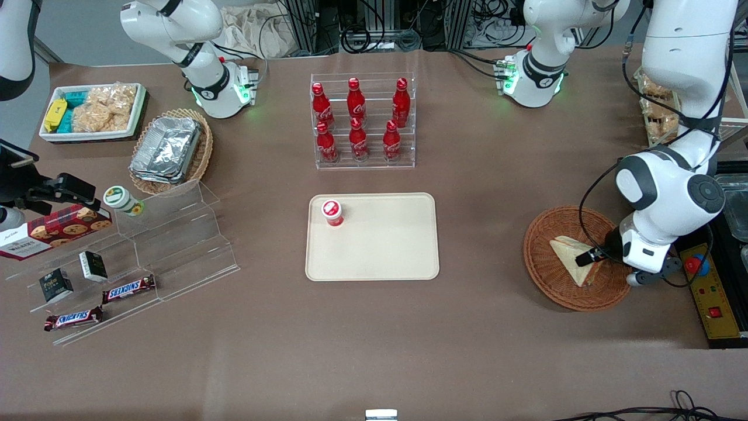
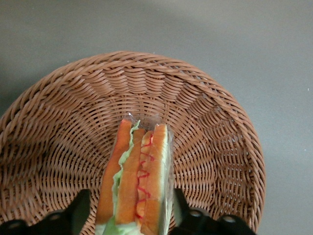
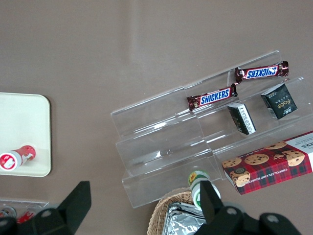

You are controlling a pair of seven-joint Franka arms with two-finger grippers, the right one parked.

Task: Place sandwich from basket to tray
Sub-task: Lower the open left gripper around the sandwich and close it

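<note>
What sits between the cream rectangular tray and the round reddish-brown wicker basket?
Nothing: front view shows bare brown tabletop between cream tray and wicker basket. Gripper is at the sandwich.

- Even, diffuse overhead light falls on the brown counter in the front view, brightest along the edge nearest the camera and duller toward the arm bases.
- Shadows are soft and short; a faint one lies under the tray rim.
- Foil containers and the clear acrylic rack throw pale glare.
- Green indicator lights glow at the arm bases.
- In the left wrist view, the basket weave is sharp; the sandwich wrap shows glints, and the gripper, jaws dark at either side of the sandwich, is blurred.
</note>
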